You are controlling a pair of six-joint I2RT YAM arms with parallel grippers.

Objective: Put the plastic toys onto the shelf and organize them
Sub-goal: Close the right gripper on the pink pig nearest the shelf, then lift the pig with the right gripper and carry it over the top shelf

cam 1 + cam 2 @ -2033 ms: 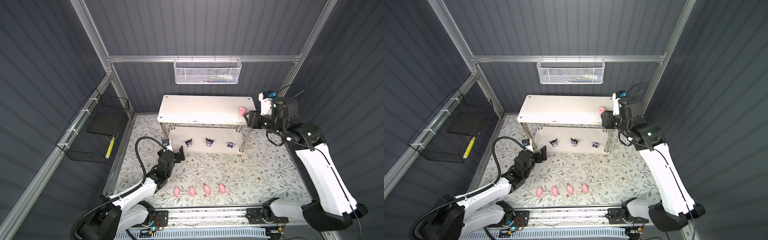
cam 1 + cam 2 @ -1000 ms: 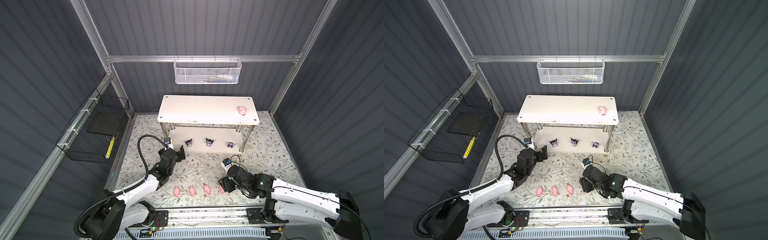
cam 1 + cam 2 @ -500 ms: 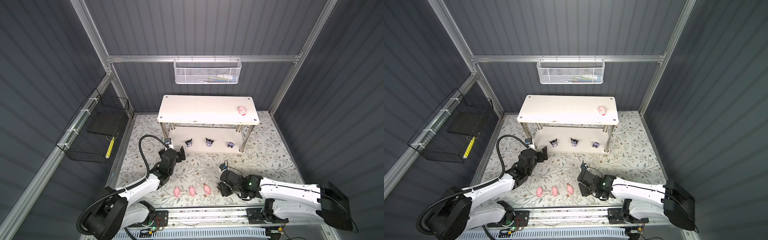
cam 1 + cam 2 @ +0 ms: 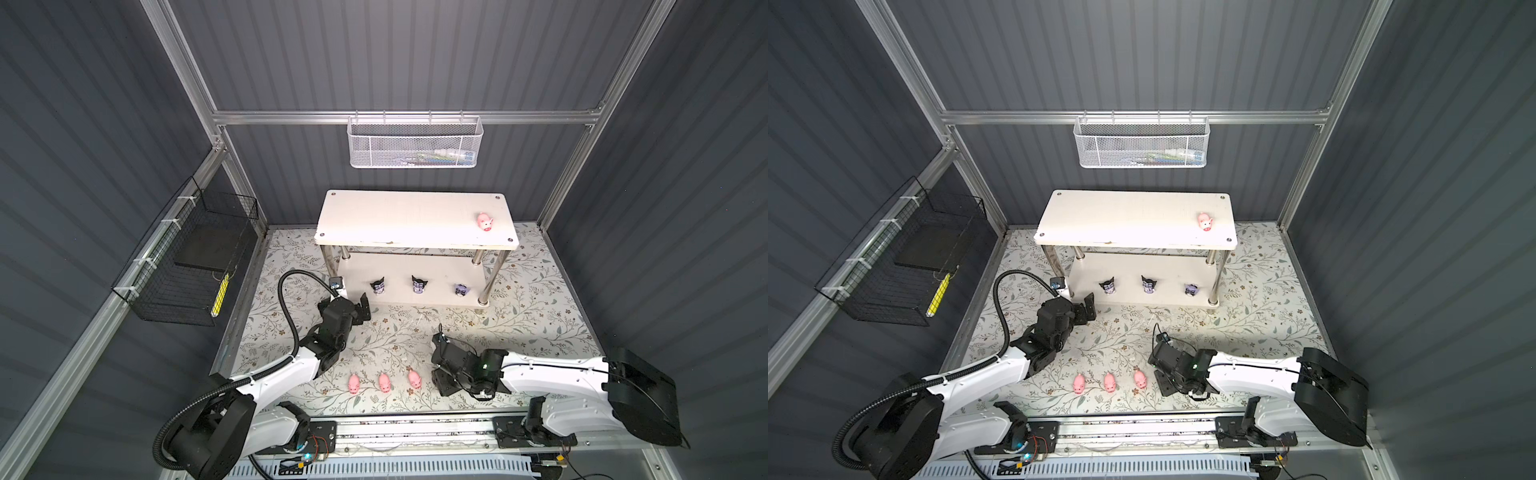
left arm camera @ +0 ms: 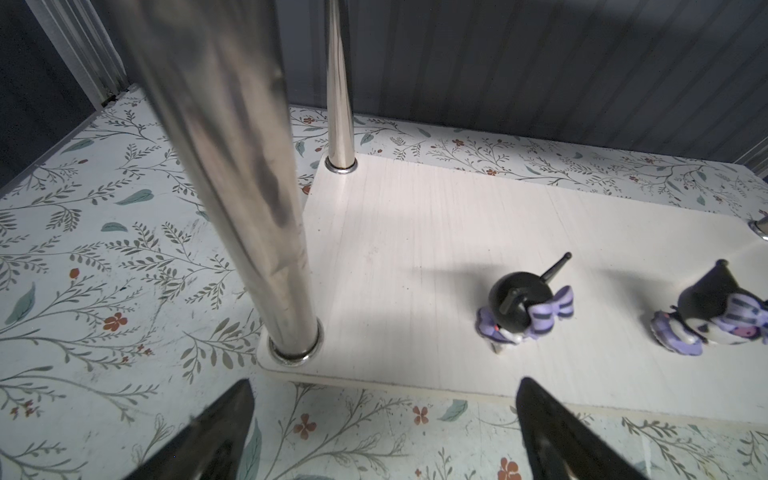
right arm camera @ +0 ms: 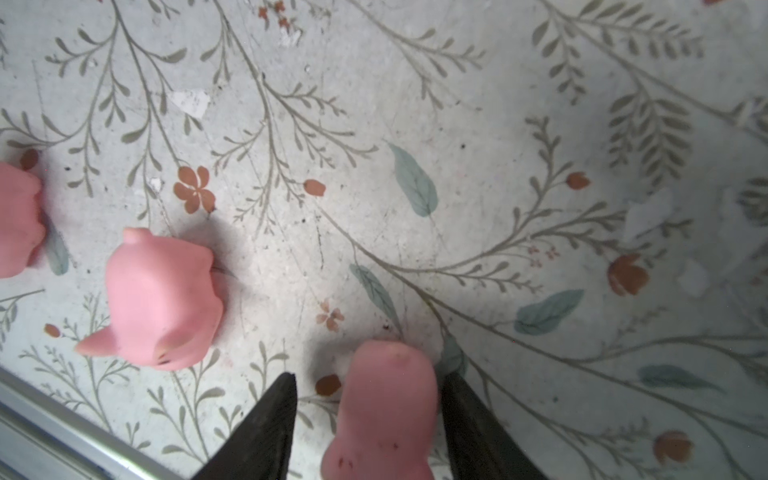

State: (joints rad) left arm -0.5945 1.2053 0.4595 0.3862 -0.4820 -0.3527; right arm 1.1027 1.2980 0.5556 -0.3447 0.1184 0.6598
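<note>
Right gripper (image 6: 370, 376) straddles a near pink pig (image 6: 386, 411), not quite closed; left gripper (image 5: 385, 381) gapes empty beside the shelf (image 5: 415, 232).

The right arm (image 4: 552, 370) has swung down from the right end of the shelf (image 4: 415, 216), where it hung two seconds ago, to the front of the mat (image 4: 519, 332). The right gripper (image 6: 372, 378) now straddles the row's rightmost pig (image 6: 386, 411), which both top views now hide beneath it. Its jaws have narrowed: one finger (image 6: 469, 415) seems to touch the pig, the other leaves a gap
</note>
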